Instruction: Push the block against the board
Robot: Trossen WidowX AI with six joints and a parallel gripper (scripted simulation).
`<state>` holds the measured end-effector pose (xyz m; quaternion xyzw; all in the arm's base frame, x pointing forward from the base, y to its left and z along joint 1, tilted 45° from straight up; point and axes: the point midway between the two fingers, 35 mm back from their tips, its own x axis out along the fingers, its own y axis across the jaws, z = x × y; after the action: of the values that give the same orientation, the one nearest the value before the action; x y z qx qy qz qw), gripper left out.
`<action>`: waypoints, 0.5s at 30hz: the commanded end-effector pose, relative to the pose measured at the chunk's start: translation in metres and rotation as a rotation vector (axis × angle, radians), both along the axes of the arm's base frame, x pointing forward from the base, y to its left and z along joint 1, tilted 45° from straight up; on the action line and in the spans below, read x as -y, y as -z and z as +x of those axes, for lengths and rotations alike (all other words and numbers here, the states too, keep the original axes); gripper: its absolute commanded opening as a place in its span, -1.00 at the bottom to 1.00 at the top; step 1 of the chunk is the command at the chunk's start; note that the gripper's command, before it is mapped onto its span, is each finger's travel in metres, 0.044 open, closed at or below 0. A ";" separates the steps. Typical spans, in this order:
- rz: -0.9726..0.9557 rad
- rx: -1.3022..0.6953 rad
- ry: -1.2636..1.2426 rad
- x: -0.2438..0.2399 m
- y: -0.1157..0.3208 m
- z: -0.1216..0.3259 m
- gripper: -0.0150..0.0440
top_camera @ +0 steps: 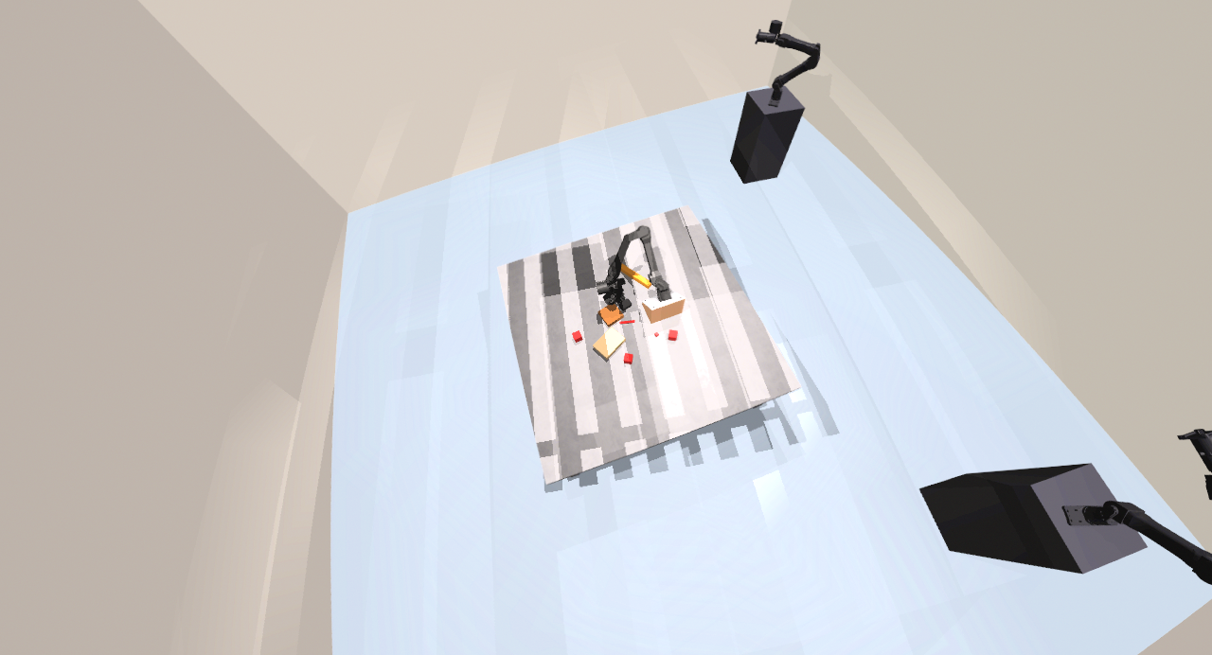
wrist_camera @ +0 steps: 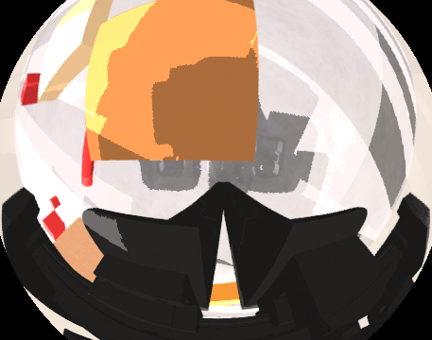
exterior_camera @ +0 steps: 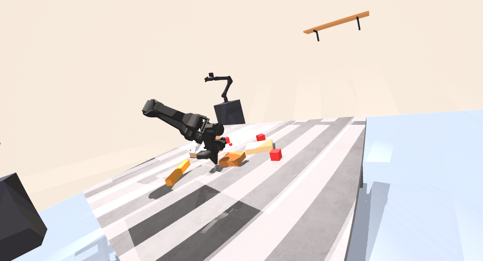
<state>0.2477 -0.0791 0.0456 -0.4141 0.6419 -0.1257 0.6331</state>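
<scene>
The square orange block (top_camera: 610, 315) (exterior_camera: 232, 159) (wrist_camera: 201, 42) lies flat on the table. The pale cream board (top_camera: 607, 345) (exterior_camera: 259, 147) (wrist_camera: 75, 66) lies flat beyond it. In the wrist view they stand at an angle, with a wedge of table between them that narrows toward the top. Whether their corners touch I cannot tell. My gripper (exterior_camera: 216, 162) (wrist_camera: 223, 185) is shut and empty, pointing down low near the block's side away from the board. In the wrist view a small strip of table shows between the fingertips and the block's near edge.
A red rod (top_camera: 627, 322) (wrist_camera: 87, 167) lies beside the block. Red cubes (top_camera: 577, 336) (top_camera: 628, 358) (exterior_camera: 275, 155) stand around the board, another red cube (top_camera: 672, 335) near the arm's wooden base box (top_camera: 663, 310). An orange bar (top_camera: 635, 275) (exterior_camera: 177, 172) lies behind the gripper.
</scene>
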 end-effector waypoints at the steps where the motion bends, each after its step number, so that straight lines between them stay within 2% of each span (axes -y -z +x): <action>1: -0.002 -0.003 -0.001 -0.001 0.001 0.005 -0.49; 15: -0.001 -0.002 -0.001 -0.006 0.003 0.022 -0.49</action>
<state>0.2642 -0.0742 0.0437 -0.4158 0.6424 -0.1236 0.6318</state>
